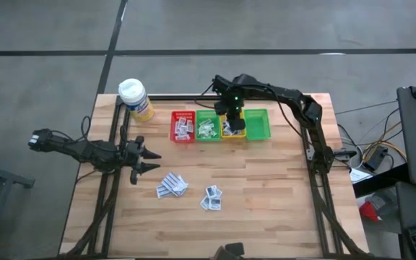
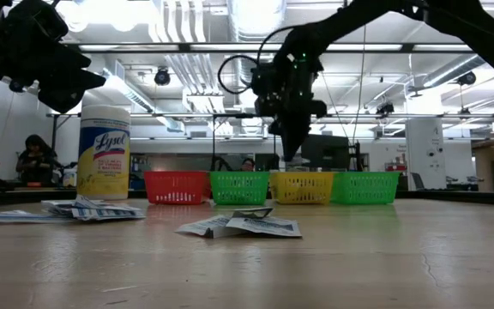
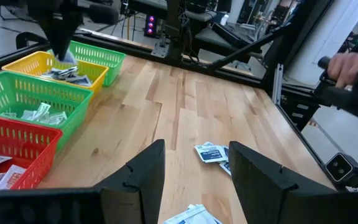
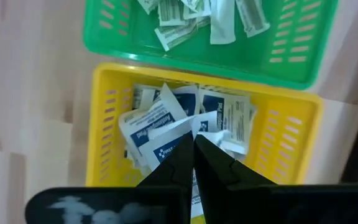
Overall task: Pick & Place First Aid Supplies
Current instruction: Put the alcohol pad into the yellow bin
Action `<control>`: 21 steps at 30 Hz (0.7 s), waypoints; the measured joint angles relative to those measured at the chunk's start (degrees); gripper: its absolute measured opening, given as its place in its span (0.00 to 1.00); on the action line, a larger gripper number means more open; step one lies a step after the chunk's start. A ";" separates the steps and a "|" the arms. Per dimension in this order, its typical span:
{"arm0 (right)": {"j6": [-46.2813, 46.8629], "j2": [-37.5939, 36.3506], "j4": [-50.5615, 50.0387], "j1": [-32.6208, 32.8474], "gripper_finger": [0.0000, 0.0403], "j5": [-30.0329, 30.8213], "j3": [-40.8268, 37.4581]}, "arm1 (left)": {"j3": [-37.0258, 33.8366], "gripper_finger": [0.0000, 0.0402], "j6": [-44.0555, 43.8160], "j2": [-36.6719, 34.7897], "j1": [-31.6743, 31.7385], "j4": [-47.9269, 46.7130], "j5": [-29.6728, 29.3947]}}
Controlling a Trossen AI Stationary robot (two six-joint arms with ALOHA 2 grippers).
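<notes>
Right end effector point(image 4: 193, 163) shut, pinching a blue-print packet point(image 4: 166, 140) above the yellow bin point(image 1: 232, 131), bench 12 o'clock. Left end effector point(image 1: 150, 160) open, empty, 9 o'clock. Risk: packet clinging on release, or dropping across the bin rim.

Past our left gripper point(image 3: 194, 171), fingers apart and empty, we see packets point(image 3: 211, 153) on the wood table point(image 3: 185, 106). Beside them stand a red bin point(image 3: 17, 149), a green bin point(image 3: 36, 93), a yellow bin point(image 3: 36, 62) and another green one point(image 3: 98, 53), all but the last holding packets. The right arm point(image 3: 58, 28) hangs over the yellow bin.
</notes>
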 joint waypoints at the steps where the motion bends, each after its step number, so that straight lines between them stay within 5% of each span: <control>1: -0.02 0.00 1.16 0.00 0.02 0.00 -1.09 | 0.00 0.43 0.00 0.00 0.01 0.00 0.00; 21: -0.39 0.02 8.49 -0.20 0.06 0.15 -6.97 | 0.00 0.43 0.05 0.00 0.00 0.00 0.00</control>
